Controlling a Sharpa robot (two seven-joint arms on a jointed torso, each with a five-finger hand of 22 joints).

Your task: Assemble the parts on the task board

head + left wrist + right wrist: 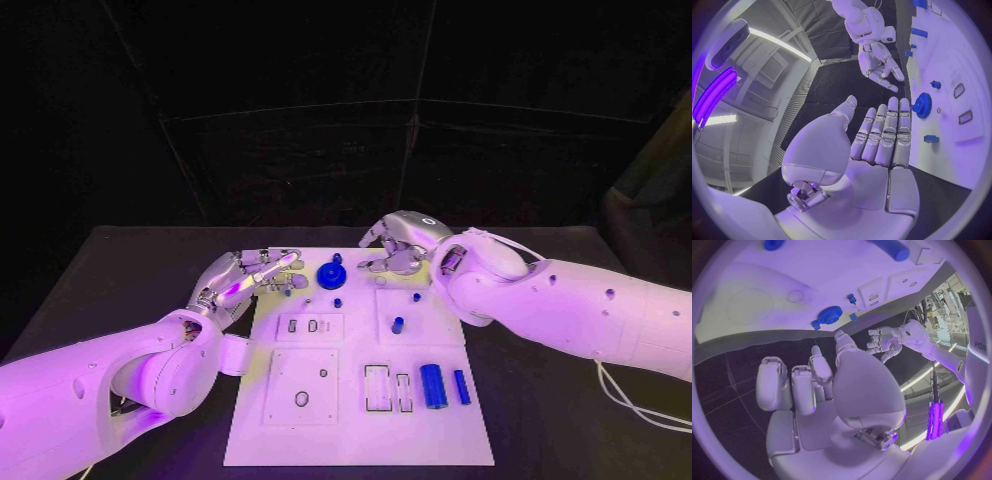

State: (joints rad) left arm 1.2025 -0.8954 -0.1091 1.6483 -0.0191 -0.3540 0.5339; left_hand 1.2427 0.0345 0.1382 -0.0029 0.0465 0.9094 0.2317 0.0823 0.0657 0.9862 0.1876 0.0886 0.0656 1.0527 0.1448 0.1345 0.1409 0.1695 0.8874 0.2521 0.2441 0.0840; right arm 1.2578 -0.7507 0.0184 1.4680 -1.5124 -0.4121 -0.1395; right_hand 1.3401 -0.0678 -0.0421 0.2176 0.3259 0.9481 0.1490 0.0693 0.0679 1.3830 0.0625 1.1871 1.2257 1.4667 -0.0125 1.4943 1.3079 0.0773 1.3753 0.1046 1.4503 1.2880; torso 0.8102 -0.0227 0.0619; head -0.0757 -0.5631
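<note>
On the near part of the white task board [361,440], which lies in the middle of the black tabletop [130,260], two blue cylinders lie side by side at the right: a thicker cylinder [433,386] and, just beside it toward the board's right edge, a thinner cylinder [462,387]. Left of them are upright rectangular slots and, further left, a square panel with an oval hole. Further up the board, a small blue peg [398,324] stands in the right-hand panel, with a tiny blue piece [417,296] beyond it. Near the far edge sits a blue gear [332,276], a small blue stud [338,301] just on its near side.

The left hand [248,277] hovers over the board's far left corner, holding nothing, fingers extended straight and close together toward the gear without touching it; the left wrist view shows the flat fingers [889,132] apart from the gear [924,105]. The right hand [397,245] hangs over the board's far edge, just beyond and right of the gear, fingers loosely curled and spread, nothing in them.
</note>
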